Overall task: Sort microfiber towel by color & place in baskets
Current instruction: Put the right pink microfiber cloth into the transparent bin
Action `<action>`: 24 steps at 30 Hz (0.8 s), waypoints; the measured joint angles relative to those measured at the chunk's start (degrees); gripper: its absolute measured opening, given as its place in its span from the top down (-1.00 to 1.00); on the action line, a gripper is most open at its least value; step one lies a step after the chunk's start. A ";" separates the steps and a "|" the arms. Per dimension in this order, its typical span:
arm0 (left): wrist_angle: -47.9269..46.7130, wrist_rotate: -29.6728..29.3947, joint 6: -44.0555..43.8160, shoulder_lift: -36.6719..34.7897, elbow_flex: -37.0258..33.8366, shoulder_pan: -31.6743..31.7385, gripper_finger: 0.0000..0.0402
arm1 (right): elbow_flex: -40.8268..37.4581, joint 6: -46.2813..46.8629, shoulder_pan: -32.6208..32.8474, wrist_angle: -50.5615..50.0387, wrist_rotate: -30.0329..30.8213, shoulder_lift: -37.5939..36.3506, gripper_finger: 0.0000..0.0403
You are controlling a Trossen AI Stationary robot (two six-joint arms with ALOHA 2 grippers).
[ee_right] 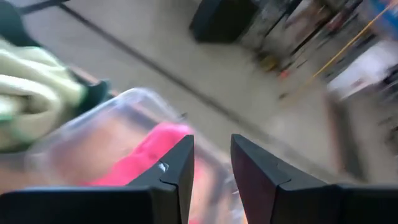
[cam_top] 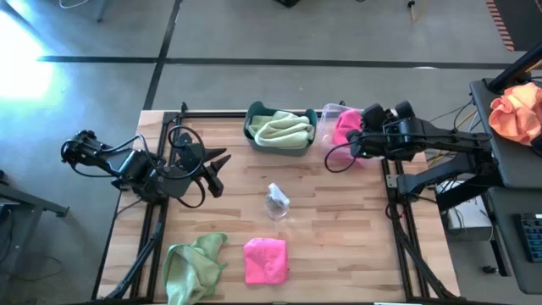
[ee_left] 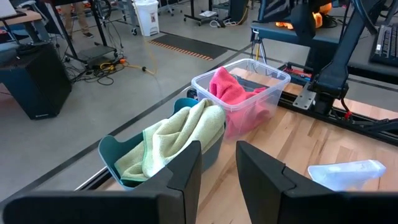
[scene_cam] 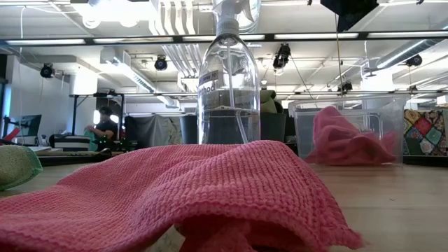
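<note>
A teal basket (cam_top: 251, 127) at the table's far edge holds a sage green towel (cam_top: 284, 130). Right beside it, a clear basket (cam_top: 327, 113) holds a pink towel (cam_top: 345, 127). My right gripper (ee_right: 211, 144) is part open high above that basket's pink towel (ee_right: 143, 158), with nothing between its fingers. Near the front edge, another green towel (cam_top: 195, 264) and another pink towel (cam_top: 265, 260) lie flat on the table. My left gripper (cam_top: 217, 174) is part open and raised at the table's left, facing both baskets (ee_left: 249, 93).
A clear spray bottle (cam_top: 277, 202) stands at the table's middle, between the baskets and the loose towels. An orange cloth bundle (cam_top: 518, 110) lies on a side stand off the table's right. Bare wood lies right of the bottle.
</note>
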 joint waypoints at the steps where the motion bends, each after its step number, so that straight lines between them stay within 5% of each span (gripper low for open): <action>1: 0.00 0.00 0.00 0.00 0.00 0.00 0.57 | 0.00 1.60 0.00 1.02 -2.44 0.00 0.53; 8: -0.02 0.00 0.00 0.00 0.00 0.00 0.57 | -0.19 -3.20 0.21 6.84 -33.69 1.49 0.60; 13: 0.00 0.02 0.00 0.00 0.00 0.00 0.57 | -0.74 -6.25 2.64 14.80 -49.43 4.20 0.60; 19: -0.37 1.11 0.01 -0.02 0.00 0.00 0.57 | -0.81 -6.67 7.07 21.25 -61.73 9.34 0.61; 24: -1.69 1.98 0.02 -0.07 0.00 0.00 0.57 | -0.84 -5.56 10.68 24.88 -63.07 14.55 0.61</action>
